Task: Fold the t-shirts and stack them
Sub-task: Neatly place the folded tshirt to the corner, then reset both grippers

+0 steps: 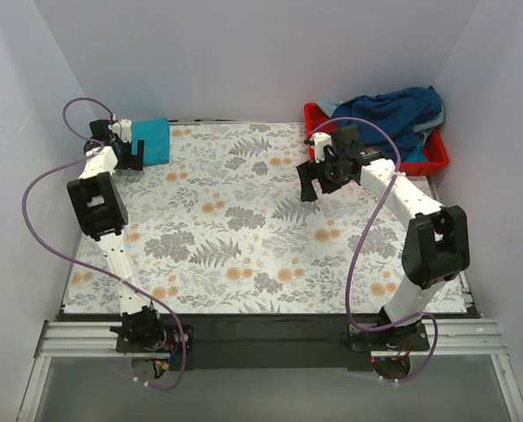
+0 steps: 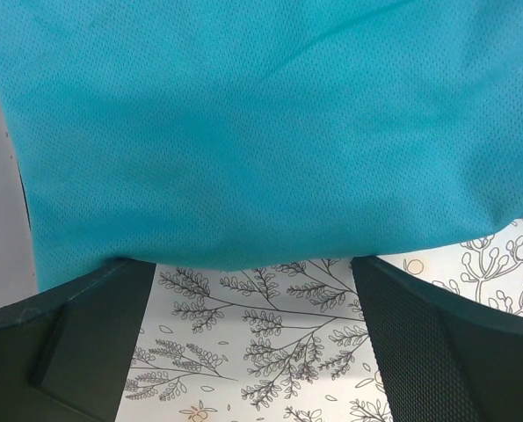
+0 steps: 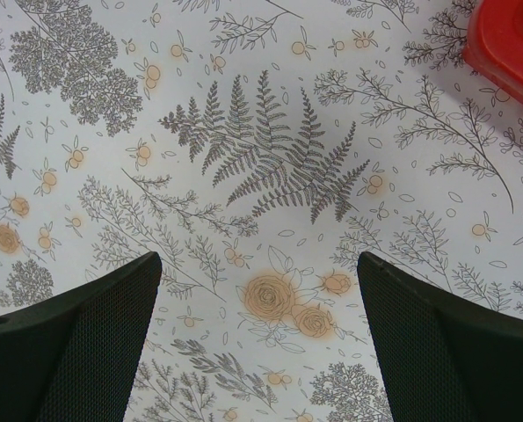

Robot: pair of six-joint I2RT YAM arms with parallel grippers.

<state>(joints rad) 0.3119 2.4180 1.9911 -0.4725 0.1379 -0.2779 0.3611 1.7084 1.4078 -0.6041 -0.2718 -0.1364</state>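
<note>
By the far-left folded teal t-shirt (image 1: pixel 153 140), left end effector (image 2: pixel 248 268) wide; right end effector (image 3: pixel 259 262) wide too.

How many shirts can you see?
3 for sure: a folded teal shirt at the far left by the left gripper, and a navy shirt heaped over a pale blue-grey one in the red tray. More may hide underneath.

My left wrist view cuts off the teal shirt (image 2: pixel 261 132) at the top and right. My right wrist view shows only a corner of the red tray (image 3: pixel 512 40). From above, piled shirts (image 1: pixel 397 110) hide most of it.
</note>
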